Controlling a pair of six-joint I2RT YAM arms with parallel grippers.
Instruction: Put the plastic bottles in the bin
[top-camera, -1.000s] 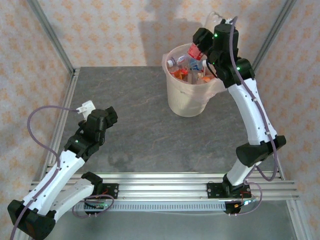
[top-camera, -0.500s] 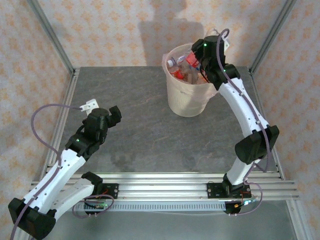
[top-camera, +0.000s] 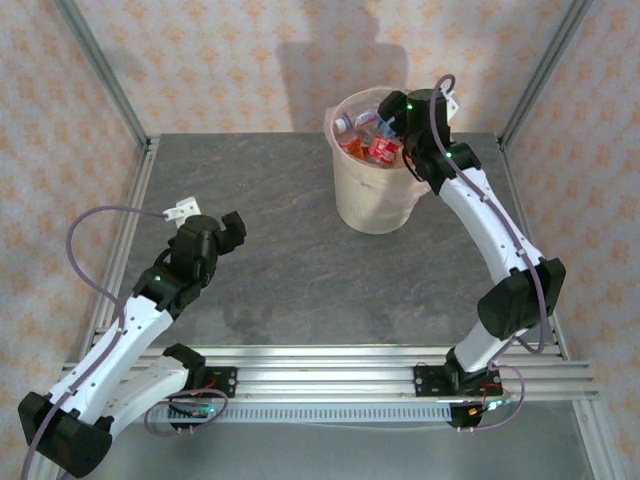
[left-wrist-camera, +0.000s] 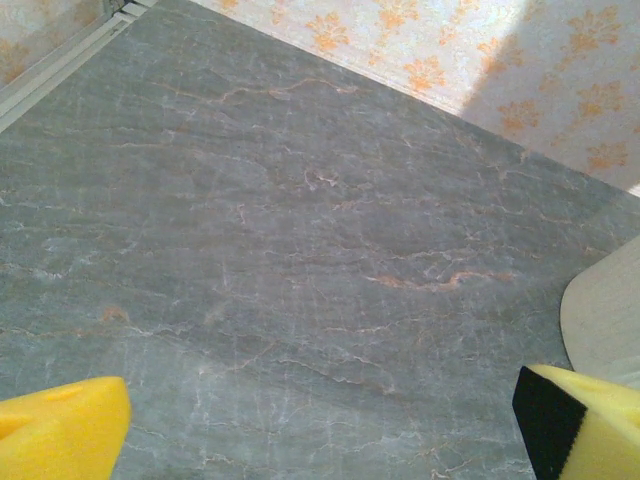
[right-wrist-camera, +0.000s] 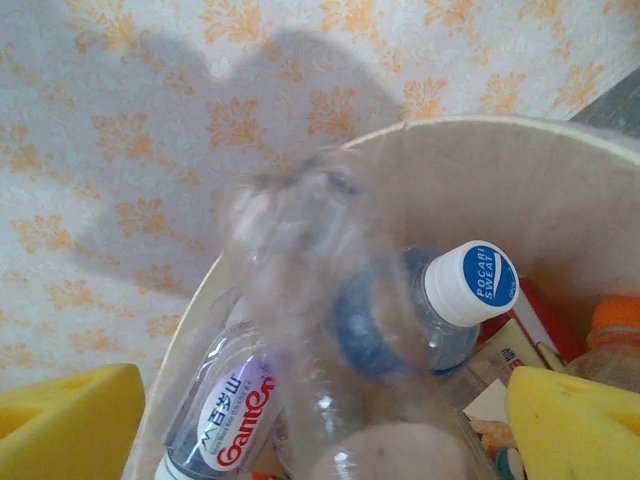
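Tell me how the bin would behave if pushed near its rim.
The bin looks tall and narrower at its base, so it would likely tip rather than slide. The bottles piled up to its rim probably make it top-heavy.

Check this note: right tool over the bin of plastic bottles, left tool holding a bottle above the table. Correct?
No. The left tool holds nothing: the left wrist view shows its yellow fingers wide apart above the table. The right tool does hang over the bin of plastic bottles.

Grey table (bin far-right)
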